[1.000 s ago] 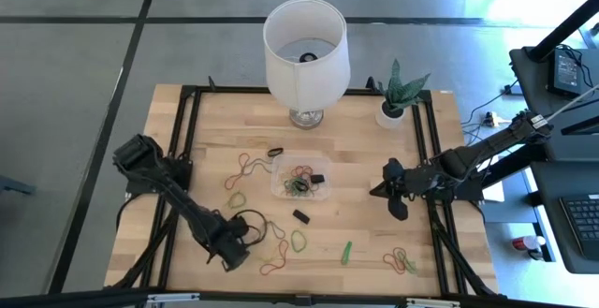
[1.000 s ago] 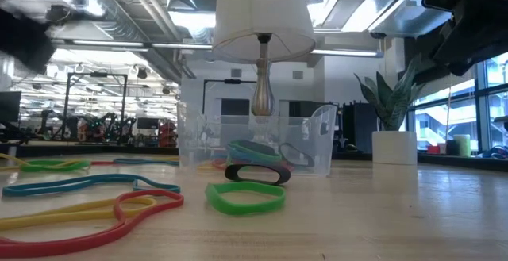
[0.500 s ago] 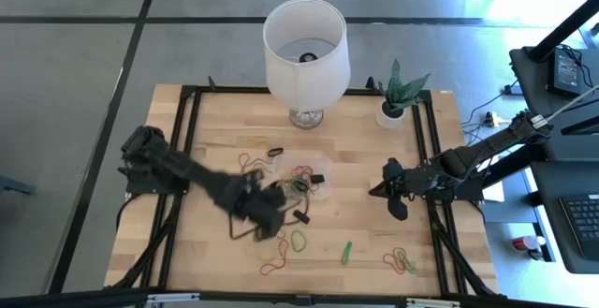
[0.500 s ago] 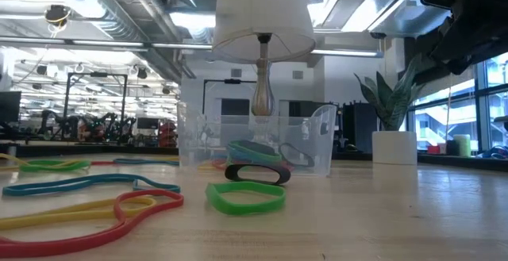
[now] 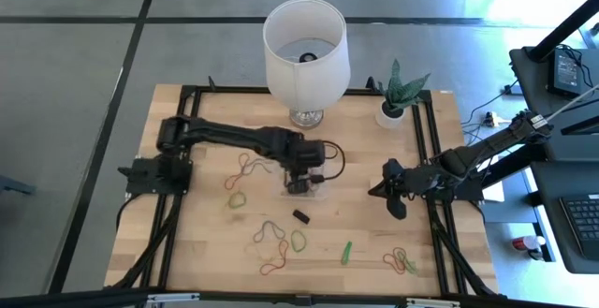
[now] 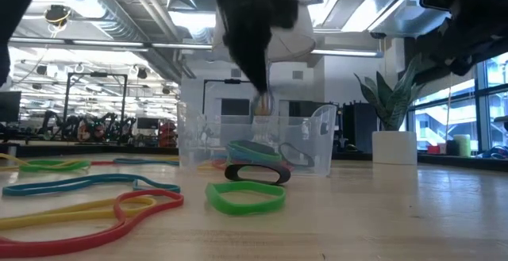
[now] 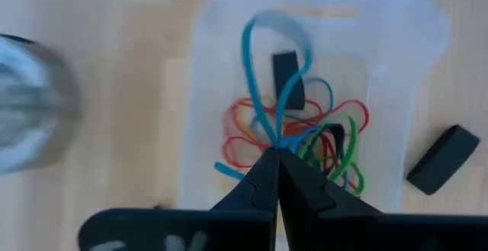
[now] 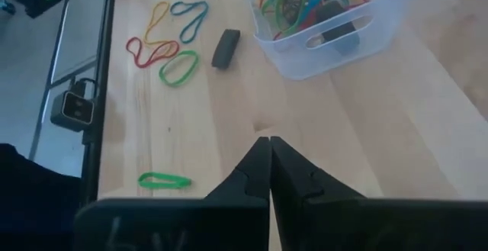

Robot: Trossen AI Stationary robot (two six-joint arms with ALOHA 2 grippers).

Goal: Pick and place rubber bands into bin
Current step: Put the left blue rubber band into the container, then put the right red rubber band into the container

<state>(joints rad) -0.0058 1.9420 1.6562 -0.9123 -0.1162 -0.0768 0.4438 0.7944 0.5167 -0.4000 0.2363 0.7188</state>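
The clear bin [image 5: 323, 184] stands mid-table with several coloured rubber bands [image 7: 335, 133] inside. My left gripper [image 5: 298, 186] hovers over it, pointing steeply down, shut on a blue rubber band [image 7: 263, 30]. In the low view it is a dark blur [image 6: 258, 78] above the bin [image 6: 317, 146]. More bands lie flat on the wood: red and orange ones [image 5: 245, 166], a green one [image 5: 236, 198], several at the near side [image 5: 276, 247] and a cluster at the near right [image 5: 402, 261]. My right gripper [image 5: 391, 196] waits shut to the right of the bin, holding nothing. My left gripper pinches the blue rubber band between its two fingertips, at one end of the loop [image 7: 279, 125]. The fingers come from above, pointing down into the bin. The loop sticks out from them above the bin's walls.
A white lamp [image 5: 305, 55] stands at the far middle and a white plant pot [image 5: 393, 111] at the far right. A black band [image 5: 300, 216] lies just near of the bin. A green band [image 8: 164, 180] lies on bare wood in front of my right gripper.
My left gripper has swung from the table's near left up and toward the far right, to above the bin, rolling its wrist as it went, with the blue band in its tips. The right arm has kept still.
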